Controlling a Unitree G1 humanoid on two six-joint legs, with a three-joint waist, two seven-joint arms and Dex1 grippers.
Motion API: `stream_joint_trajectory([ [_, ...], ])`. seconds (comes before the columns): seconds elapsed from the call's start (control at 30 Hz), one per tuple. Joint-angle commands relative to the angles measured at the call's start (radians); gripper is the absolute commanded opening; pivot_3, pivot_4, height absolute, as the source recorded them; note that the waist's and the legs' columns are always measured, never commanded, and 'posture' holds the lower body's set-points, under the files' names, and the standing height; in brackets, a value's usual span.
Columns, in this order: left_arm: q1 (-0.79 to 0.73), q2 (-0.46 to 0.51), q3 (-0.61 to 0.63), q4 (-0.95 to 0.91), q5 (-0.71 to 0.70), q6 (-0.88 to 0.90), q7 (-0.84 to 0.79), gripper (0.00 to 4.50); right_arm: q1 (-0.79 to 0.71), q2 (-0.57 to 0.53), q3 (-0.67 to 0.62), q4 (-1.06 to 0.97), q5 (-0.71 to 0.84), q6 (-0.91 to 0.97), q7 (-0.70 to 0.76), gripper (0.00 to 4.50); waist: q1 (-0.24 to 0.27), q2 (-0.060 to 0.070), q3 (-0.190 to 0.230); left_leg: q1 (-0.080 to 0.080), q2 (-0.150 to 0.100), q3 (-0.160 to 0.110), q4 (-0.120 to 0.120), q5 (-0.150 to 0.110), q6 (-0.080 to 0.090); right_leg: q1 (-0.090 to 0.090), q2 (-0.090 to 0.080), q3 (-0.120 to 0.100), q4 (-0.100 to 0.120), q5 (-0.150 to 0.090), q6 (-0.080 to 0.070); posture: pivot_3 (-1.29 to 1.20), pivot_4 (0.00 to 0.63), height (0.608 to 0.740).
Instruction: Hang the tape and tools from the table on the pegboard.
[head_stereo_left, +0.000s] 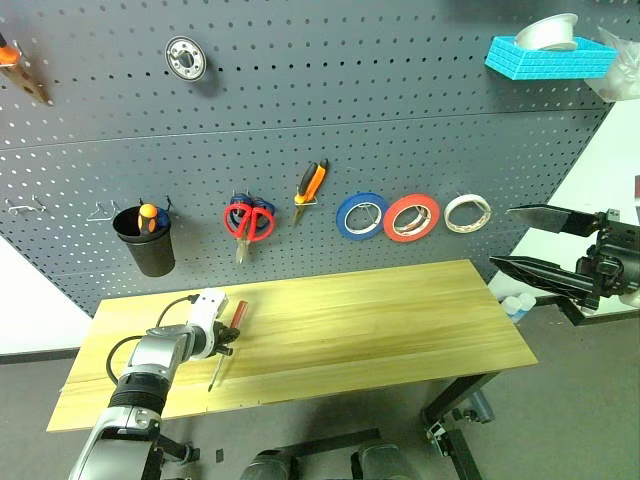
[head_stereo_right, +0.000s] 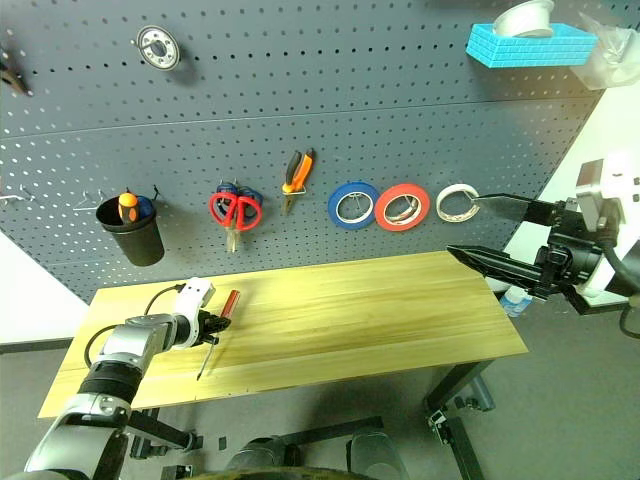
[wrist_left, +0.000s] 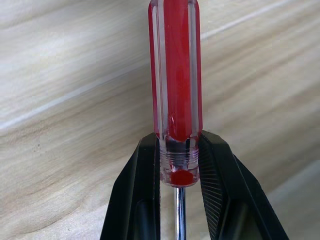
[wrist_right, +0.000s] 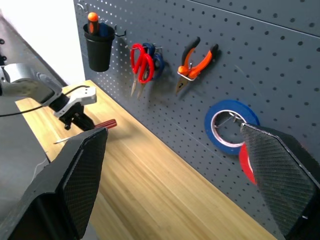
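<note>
My left gripper (head_stereo_left: 226, 341) is shut on the slim red-handled screwdriver (head_stereo_left: 238, 314) near where the handle meets the shaft, over the left part of the light wooden table (head_stereo_left: 380, 320). The left wrist view shows both black fingers (wrist_left: 145, 180) pressed against the clear red handle (wrist_left: 176, 75). The shaft slants down toward the table's front edge. The red-orange tape (head_stereo_left: 411, 217), red scissors (head_stereo_left: 250, 222) and orange-and-black pliers (head_stereo_left: 311, 183) hang on the dark grey pegboard (head_stereo_left: 300, 100). My right gripper (head_stereo_left: 501, 237) is open and empty, held in the air past the table's right end.
A blue roll (head_stereo_left: 361, 215) and a whitish roll (head_stereo_left: 467, 213) hang beside the red-orange tape. A black cup (head_stereo_left: 145, 240) holding an orange-handled tool hangs at the left of the pegboard. A blue basket (head_stereo_left: 550, 57) sits high at the right and a round metal part (head_stereo_left: 185, 56) high at the left.
</note>
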Motion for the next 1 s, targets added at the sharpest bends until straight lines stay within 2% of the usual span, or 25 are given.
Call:
stream_joint_trajectory([
  [0.03, 0.007, 0.032, -0.038, -0.112, 0.008, -0.031, -0.039, 0.69, -0.039, 0.015, 0.019, 0.01, -0.013, -0.043, -0.003, 4.5, 0.001, 0.0, 0.0, 0.0, 0.0, 0.0, 0.0, 0.0, 0.0, 0.0, 0.0, 0.0, 0.0, 0.0, 0.0, -0.2, 0.0, 0.717],
  [0.2, 0.026, 0.056, -0.058, -0.228, -0.006, -0.074, -0.084, 0.69, -0.076, 0.041, 0.062, 0.034, -0.042, -0.084, -0.009, 4.5, 0.005, 0.0, 0.0, 0.0, 0.0, 0.0, 0.0, 0.0, 0.0, 0.0, 0.0, 0.0, 0.0, 0.0, 0.0, -0.18, 0.0, 0.717],
  [0.5, 0.011, 0.082, -0.011, -0.435, -0.098, -0.102, -0.157, 0.69, -0.103, 0.074, 0.095, 0.06, -0.073, -0.137, -0.011, 4.5, 0.031, 0.001, 0.0, 0.0, 0.0, 0.0, 0.0, 0.0, 0.0, 0.0, 0.0, 0.0, 0.0, 0.0, 0.0, -0.15, 0.0, 0.717],
  [0.77, -0.039, 0.081, 0.021, -0.6, -0.173, -0.109, -0.159, 0.69, -0.117, 0.096, 0.118, 0.073, -0.093, -0.168, -0.013, 4.5, 0.053, 0.001, 0.0, 0.0, 0.0, 0.0, 0.0, 0.0, 0.0, 0.0, 0.0, 0.0, 0.0, 0.0, 0.0, -0.14, 0.0, 0.717],
  [1.0, -0.106, 0.094, 0.091, -0.703, -0.186, -0.226, -0.126, 0.69, -0.136, 0.103, 0.138, 0.096, -0.108, -0.186, -0.007, 4.5, 0.056, 0.001, 0.0, 0.0, 0.0, 0.0, 0.0, 0.0, 0.0, 0.001, 0.0, 0.0, -0.001, 0.0, 0.0, -0.13, 0.0, 0.717],
])
